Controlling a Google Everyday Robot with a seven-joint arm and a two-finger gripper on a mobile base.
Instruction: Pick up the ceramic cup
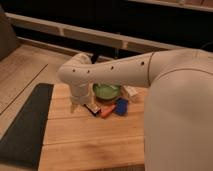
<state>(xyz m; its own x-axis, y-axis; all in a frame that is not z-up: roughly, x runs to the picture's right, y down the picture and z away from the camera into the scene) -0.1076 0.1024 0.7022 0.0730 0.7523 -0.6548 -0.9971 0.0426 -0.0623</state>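
My white arm reaches from the right across the wooden table [85,135]. Its wrist bends down at the far left part of the table. The gripper [78,100] hangs below the wrist, just left of the green bowl [106,91]. The ceramic cup is not plainly in view. It is hidden by the wrist and gripper, and I cannot tell whether the gripper touches it.
A dark small object [92,108], an orange item [106,111] and a blue item [121,106] lie in front of the bowl. A white packet [131,91] lies to its right. A dark mat [25,125] borders the table's left. A ledge [75,32] runs behind.
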